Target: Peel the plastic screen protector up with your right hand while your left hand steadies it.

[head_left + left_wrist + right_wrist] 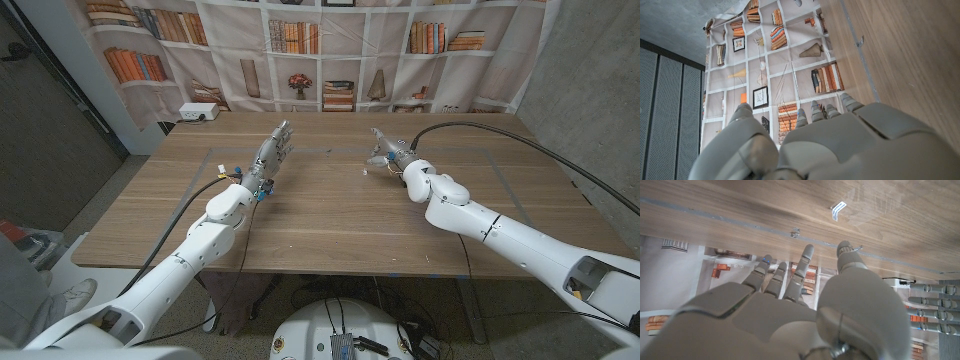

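Closest to the lens: right hand [790, 315], pale grey back, fingers [805, 262] straight and a little apart, nothing in its grasp. Reaches over the wooden table [330, 225], fingertips near a white scrap of tape [838, 211]; not touching the wood. In the head view, sits just beyond and to the right of that scrap [365, 172], at [388, 152].

Left hand [272, 155] well to the left of the scrap, standing on its edge, fingers stretched out and close together, likewise holding nothing. Seen from its own wrist [830, 145], points toward a printed bookshelf backdrop [790, 75].

Plastic screen protector [320, 185]: seemingly a small clear sheet lying flat on the wood, with the scrap on or beside it; exact limits hard to tell. Appears unlifted, only the right hand near it.

Bare wood nearer the robot than the scrap, between the two forearms. Small white box [197, 112] at the table's far corner, far left of the scrap.
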